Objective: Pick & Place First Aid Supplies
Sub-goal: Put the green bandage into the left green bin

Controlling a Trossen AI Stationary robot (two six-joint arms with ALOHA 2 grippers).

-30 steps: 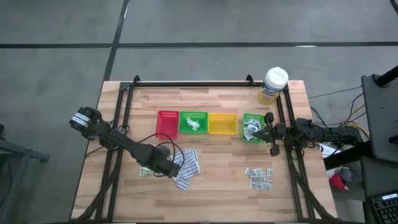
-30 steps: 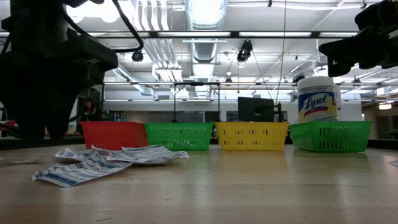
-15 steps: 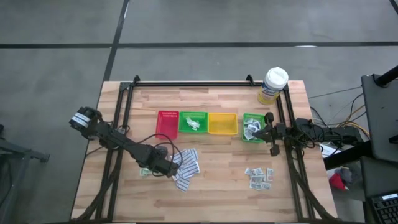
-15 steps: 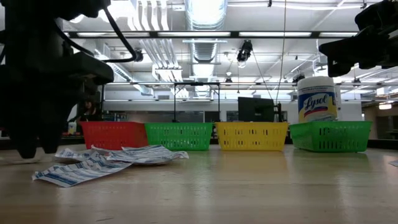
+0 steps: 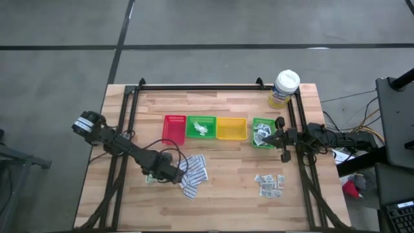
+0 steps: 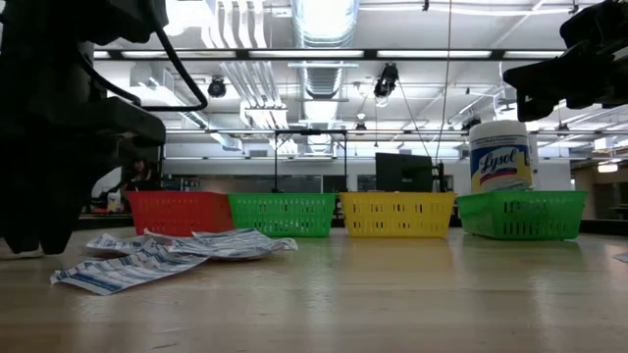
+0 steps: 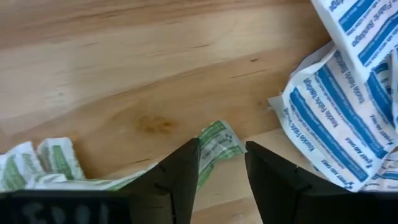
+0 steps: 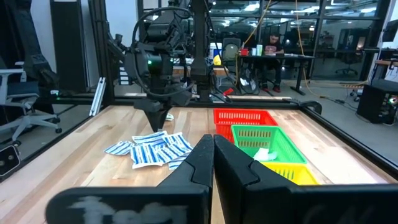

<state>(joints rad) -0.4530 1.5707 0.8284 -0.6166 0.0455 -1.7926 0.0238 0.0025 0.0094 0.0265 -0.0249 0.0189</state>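
My left gripper (image 5: 158, 175) (image 7: 222, 163) is open and low over the table's left half. Its fingers stand on either side of a corner of a pale green-white sachet (image 7: 216, 144). More of these sachets (image 5: 150, 178) lie beside it. Long white strips with blue print (image 5: 194, 173) (image 7: 339, 112) (image 6: 167, 257) lie in a loose heap just to its right. Small grey-white squares (image 5: 270, 184) lie flat near the right side. My right gripper (image 5: 283, 139) (image 8: 212, 149) is shut and waits beside the right green tray (image 5: 262, 123). My left gripper comes from above, pointing down, with the sachet's corner (image 7: 219, 142) in the gap between its open fingers (image 7: 183, 168). The sachet lies flat on the table and runs on behind one finger. Whether a finger touches it, I cannot tell.
Red (image 5: 174, 120), green (image 5: 201, 119) and yellow (image 5: 231, 120) trays stand in a row with the right green tray; both green ones hold packets. A white-lidded tub (image 5: 284, 88) stands at the far right corner. Black frame rails (image 5: 123, 129) run along the table's sides.
My left gripper has moved toward the table's left, away from the heap of strips, and has come down over the green-white sachets. The packets and my right arm have kept still.
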